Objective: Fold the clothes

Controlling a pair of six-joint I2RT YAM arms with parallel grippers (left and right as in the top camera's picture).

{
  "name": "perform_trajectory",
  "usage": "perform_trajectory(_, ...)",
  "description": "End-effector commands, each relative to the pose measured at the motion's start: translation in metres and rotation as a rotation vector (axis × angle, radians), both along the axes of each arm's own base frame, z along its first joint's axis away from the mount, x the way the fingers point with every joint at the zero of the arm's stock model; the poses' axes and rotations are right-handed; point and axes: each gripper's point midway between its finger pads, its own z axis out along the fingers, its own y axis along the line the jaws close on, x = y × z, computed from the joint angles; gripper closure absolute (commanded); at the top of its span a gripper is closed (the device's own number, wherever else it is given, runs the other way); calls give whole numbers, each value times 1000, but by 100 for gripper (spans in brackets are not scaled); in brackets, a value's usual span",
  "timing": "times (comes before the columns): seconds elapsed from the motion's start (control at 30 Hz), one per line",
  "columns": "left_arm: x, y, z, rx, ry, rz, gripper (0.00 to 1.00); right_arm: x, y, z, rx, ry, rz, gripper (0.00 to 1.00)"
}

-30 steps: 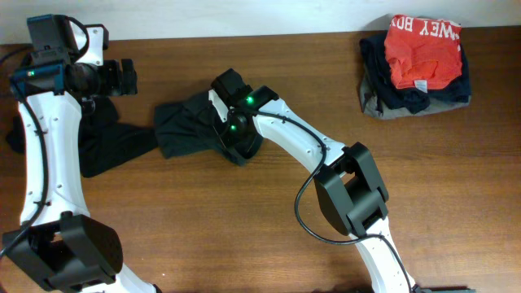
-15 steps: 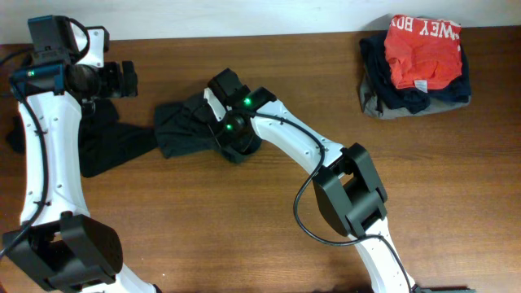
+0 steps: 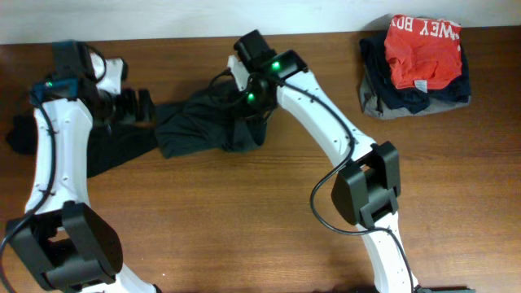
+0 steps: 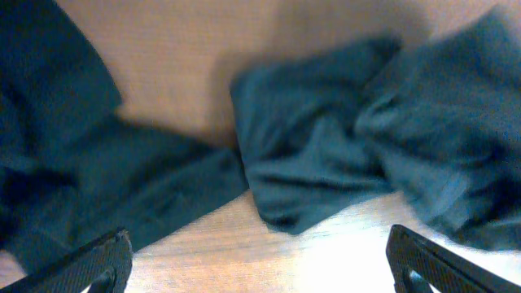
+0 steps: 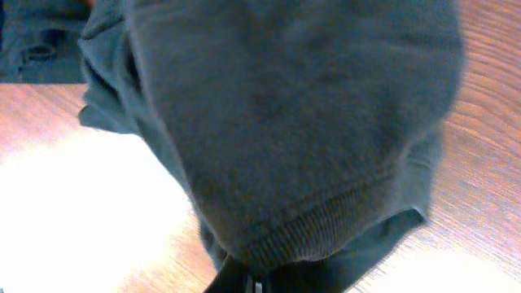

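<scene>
A dark green T-shirt (image 3: 195,126) lies crumpled across the left half of the wooden table. My right gripper (image 3: 247,104) is shut on its right end, and the cloth rises from the table into the jaws. In the right wrist view the ribbed edge (image 5: 326,220) of the shirt hangs right in front of the closed right gripper (image 5: 248,281), hiding most of the fingers. My left gripper (image 3: 140,107) hovers open over the shirt's left part. In the left wrist view its fingertips (image 4: 98,260) stand wide apart with bare table between them, and the bunched shirt (image 4: 326,155) lies beyond.
A pile of folded clothes (image 3: 415,65), topped by an orange shirt with white lettering, sits at the back right corner. More dark cloth (image 3: 20,134) reaches the table's left edge behind the left arm. The back wall runs along the table's far edge.
The right gripper closed on the shirt and moved up and toward the back, drawing the cloth with it. The left arm swung right, toward the shirt.
</scene>
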Motion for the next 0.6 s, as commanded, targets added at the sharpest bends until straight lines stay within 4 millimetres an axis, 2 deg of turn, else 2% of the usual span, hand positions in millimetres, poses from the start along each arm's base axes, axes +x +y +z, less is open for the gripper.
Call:
perform_trajectory(0.0, -12, -8, -28, -40, 60, -10, 1, 8, -21, 26, 32, -18, -24, 96)
perform_trajectory(0.1, -15, -9, -37, -45, 70, -10, 1, 12, -44, 24, 36, 19, -41, 96)
perform_trajectory(0.23, -8, -15, -33, -80, 38, -16, 1, 19, -75, 26, 56, 48, -67, 96)
perform_trajectory(0.57, 2, -43, -29, -89, -1, -86, 1, 28, -130, 28, 37, 71, -128, 96)
